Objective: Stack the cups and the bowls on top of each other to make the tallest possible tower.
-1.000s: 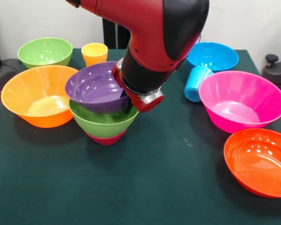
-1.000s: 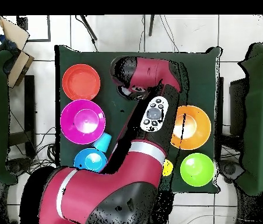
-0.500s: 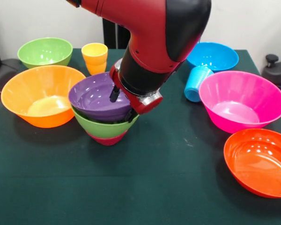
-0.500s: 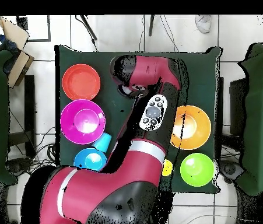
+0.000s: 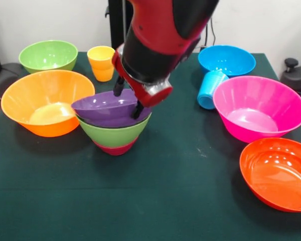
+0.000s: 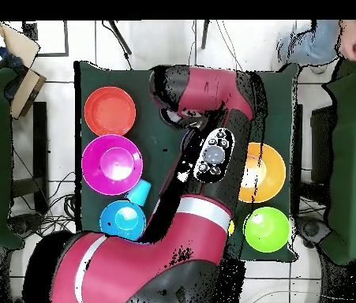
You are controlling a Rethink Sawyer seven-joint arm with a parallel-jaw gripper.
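The gripper (image 5: 128, 98) is spread apart over the purple bowl (image 5: 103, 108), gripping nothing. That bowl sits tilted in the green bowl (image 5: 113, 134) (crimson bowl (image 5: 114, 148) underneath) mid-bench (image 5: 155, 201), beside the orange bowl (image 5: 42, 100).

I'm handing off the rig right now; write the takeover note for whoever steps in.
End effector: open, fingers astride the near rim of the purple bowl, not clamped.
Tower: crimson bowl at the bottom, green bowl in it, purple bowl on top, slightly tilted.
Done: three bowls nested.
Left: yellow-orange cup upright behind the tower; light blue cup on its side by the blue bowl; orange bowl, second green bowl, pink bowl and red-orange bowl loose on the table.
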